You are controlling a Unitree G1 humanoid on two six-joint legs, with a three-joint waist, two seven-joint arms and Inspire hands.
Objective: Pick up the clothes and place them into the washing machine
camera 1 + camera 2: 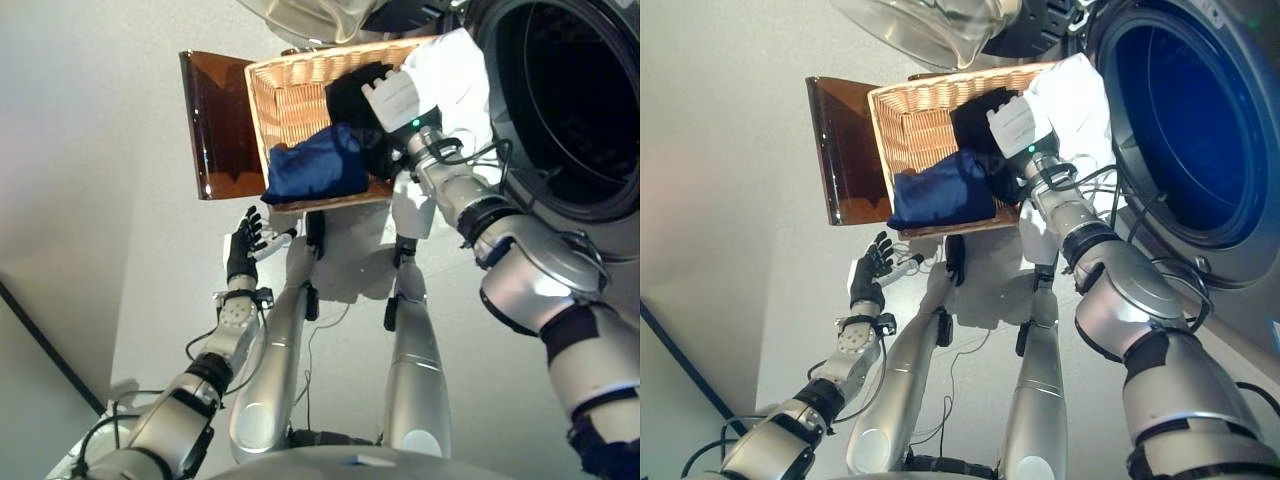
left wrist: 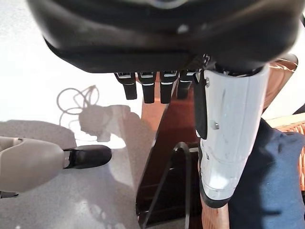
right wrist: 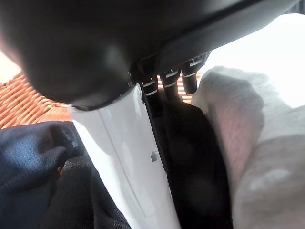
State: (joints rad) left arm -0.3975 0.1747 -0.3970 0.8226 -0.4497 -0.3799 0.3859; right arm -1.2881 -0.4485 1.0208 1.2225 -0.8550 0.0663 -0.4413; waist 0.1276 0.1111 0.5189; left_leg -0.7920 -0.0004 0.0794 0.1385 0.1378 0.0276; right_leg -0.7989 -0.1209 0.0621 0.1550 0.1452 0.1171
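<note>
I see the right hand [image 1: 392, 100] down inside the wicker basket [image 1: 290, 95], which stands just beside the open drum of the washing machine [image 1: 575, 110]. In its own wrist view the fingers [image 3: 190, 83] reach straight into the laundry, between a black garment [image 3: 195, 162] and a white cloth [image 3: 248, 143], with the white thumb lying along the black fabric. The fingers are open and have no grasp on anything yet.

The clothes are all at least partly in the basket. A dark blue garment [image 1: 315, 165] lies bunched against the basket's near wall. The black garment sits beside it under my right hand. The white cloth is draped over the basket's rim on the side nearest the washing machine. Nothing lies in the drum that I can see.

A brown translucent panel [image 1: 212, 125] stands against the basket on the side away from the washing machine.

The left hand [image 1: 243, 245] hangs over the floor [image 1: 100, 150], below the basket's near wall and apart from it. Its fingers [image 2: 145, 88] are relaxed and spread and hold nothing. In the left wrist view my own dark foot [image 2: 88, 156] rests on the floor, near the brown panel
</note>
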